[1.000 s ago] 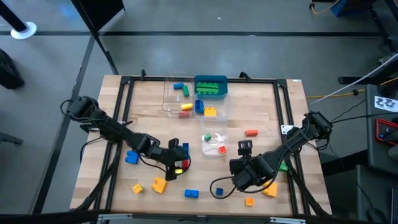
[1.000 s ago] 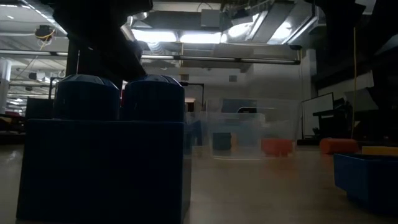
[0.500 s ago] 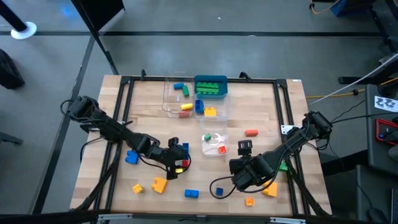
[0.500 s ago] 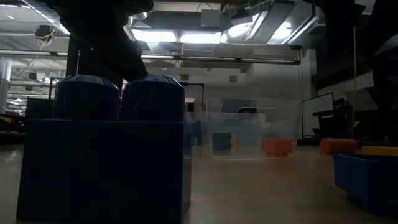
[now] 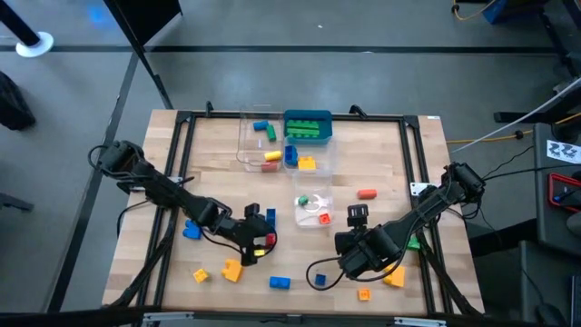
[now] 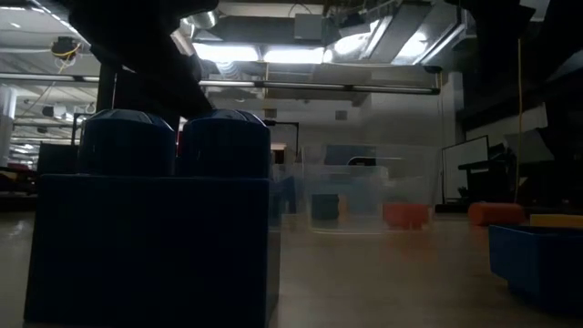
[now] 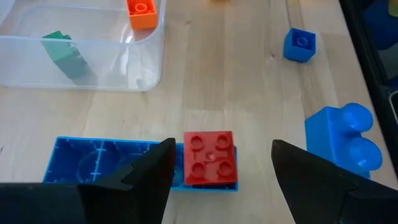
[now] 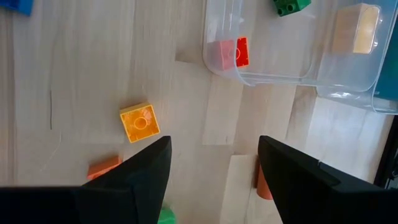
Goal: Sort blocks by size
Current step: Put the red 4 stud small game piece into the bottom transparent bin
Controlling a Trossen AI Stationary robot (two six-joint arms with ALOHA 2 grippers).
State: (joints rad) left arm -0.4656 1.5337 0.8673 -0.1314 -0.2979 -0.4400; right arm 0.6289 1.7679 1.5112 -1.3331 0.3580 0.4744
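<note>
Nearest the front edge of the wooden bench (image 5: 218, 186), loose blocks are lying scattered: an orange block (image 5: 232, 270), a small yellow cube (image 5: 200, 274), a blue block (image 5: 280, 282), a tiny orange cube (image 5: 364, 293) and an orange wedge-shaped piece (image 5: 394, 276).

Just behind these, the left gripper (image 5: 260, 242) is hovering low over the bench left of centre. Its fingers (image 7: 146, 177) are standing released, spread apart with nothing between them, and are framing a red four-stud block (image 7: 211, 157) that is sitting on the end of a long blue bar turned hollow side up (image 7: 106, 159). A blue two-stud block (image 7: 339, 139) is sitting near it, with a small blue cube (image 7: 300, 45) farther off.

The right gripper (image 5: 349, 259) is hanging over the front right of the bench, its fingers (image 8: 143, 168) also parted and empty; a yellow cube (image 8: 139, 122) is lying on the wood ahead of them.

Farther back, at mid-bench, a small clear tub (image 5: 313, 208) is holding a red piece and a green piece, and a red block (image 5: 367, 193) is lying to its right. Toward the far edge, larger clear tubs (image 5: 247, 145) are holding blue, green, yellow and red blocks, beside a green studded brick (image 5: 307, 127).
</note>
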